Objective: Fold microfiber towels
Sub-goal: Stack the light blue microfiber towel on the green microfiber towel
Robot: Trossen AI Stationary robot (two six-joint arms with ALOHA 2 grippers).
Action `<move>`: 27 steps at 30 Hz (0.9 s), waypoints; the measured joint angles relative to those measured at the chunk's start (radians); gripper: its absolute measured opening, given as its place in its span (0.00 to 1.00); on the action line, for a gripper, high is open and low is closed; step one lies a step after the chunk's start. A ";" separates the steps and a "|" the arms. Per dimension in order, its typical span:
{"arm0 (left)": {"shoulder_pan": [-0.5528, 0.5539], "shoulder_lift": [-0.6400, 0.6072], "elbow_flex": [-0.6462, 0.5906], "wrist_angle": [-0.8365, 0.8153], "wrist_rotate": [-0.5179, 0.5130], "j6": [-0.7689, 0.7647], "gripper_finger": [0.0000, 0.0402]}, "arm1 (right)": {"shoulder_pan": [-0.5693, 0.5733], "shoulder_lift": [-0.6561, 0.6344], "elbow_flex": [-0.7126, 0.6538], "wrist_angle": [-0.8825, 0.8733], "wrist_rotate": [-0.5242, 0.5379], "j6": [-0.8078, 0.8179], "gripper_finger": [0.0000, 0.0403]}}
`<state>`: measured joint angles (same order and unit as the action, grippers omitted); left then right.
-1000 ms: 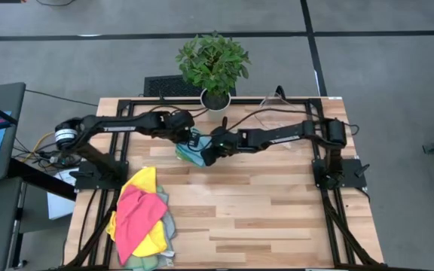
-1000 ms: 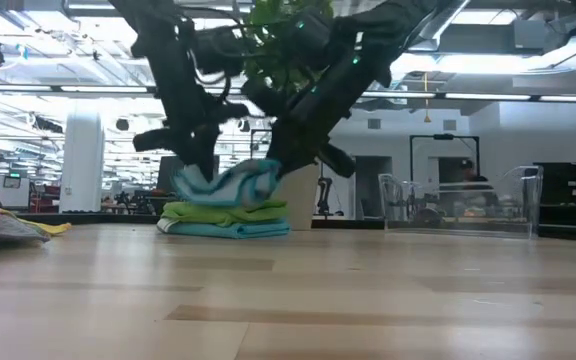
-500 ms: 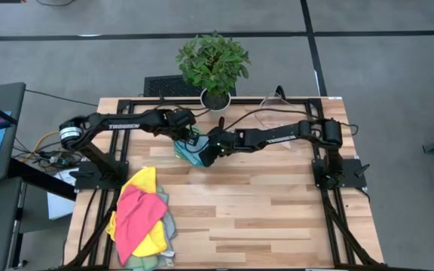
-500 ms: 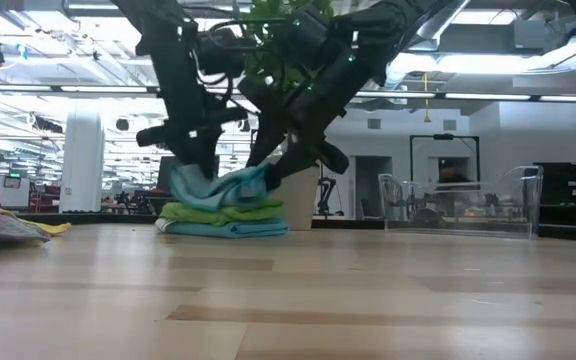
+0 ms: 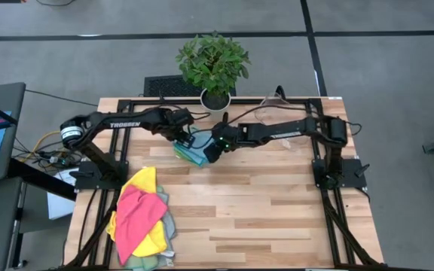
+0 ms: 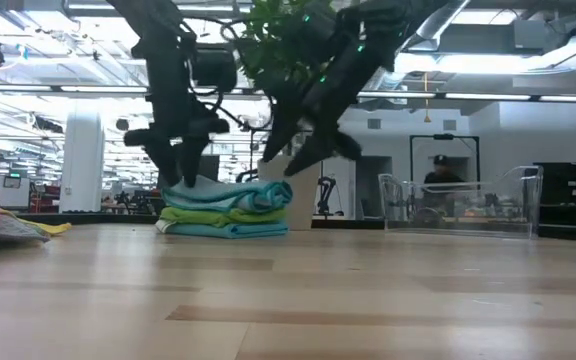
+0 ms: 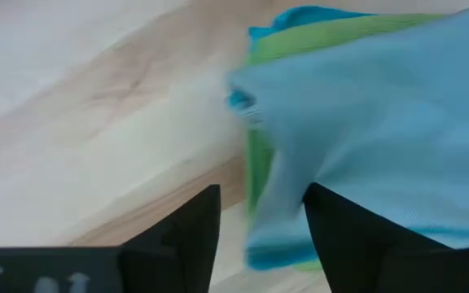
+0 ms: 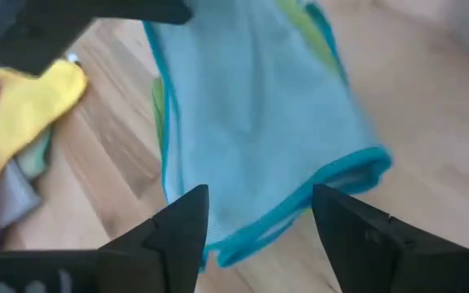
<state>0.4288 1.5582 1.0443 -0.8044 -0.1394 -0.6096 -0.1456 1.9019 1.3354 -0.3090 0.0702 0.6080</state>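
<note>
A stack of folded microfiber towels point(image 6: 226, 210) lies at the table's far middle. A pale teal towel point(image 7: 381, 122) is on top, with a green towel point(image 6: 218, 214) under it and a blue-teal one point(image 6: 230, 229) at the bottom. My left gripper point(image 6: 182, 172) stands open, pointing down over the stack's left end. My right gripper point(image 6: 300, 152) is open and hangs clear above the stack's right end. In the high view, the left gripper point(image 5: 187, 141) and the right gripper point(image 5: 210, 152) flank the stack point(image 5: 192, 154). My left gripper's open fingertips point(image 6: 186, 180) come down from above to the top towel's left end point(image 6: 193, 188). Whether they touch it I cannot tell.
A heap of unfolded pink, yellow and grey-green towels point(image 5: 142, 214) lies at the near left, also in the right wrist view point(image 8: 23, 106). A potted plant point(image 5: 213, 60) stands at the far edge behind the stack. A clear plastic bin point(image 6: 463, 205) sits at the far right.
Both grippers have opened and let go of the pale teal towel. It hung bunched between them and now lies flat on the stack. My right gripper has stayed at about the same height. My left gripper has stayed low over the left end.
</note>
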 joint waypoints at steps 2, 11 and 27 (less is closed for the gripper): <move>0.008 -0.032 0.000 -0.027 0.001 0.004 0.44 | -0.001 -0.037 -0.001 -0.048 0.016 -0.019 0.61; 0.021 -0.266 0.001 -0.026 -0.077 -0.056 0.45 | 0.006 -0.088 0.000 0.128 0.078 -0.073 0.61; -0.098 -0.155 -0.247 0.396 0.066 -0.250 0.16 | -0.007 0.021 -0.002 0.134 0.062 -0.041 0.57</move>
<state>0.3308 1.4028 0.7977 -0.4084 -0.0738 -0.8597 -0.1524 1.9228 1.3334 -0.1752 0.1326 0.5674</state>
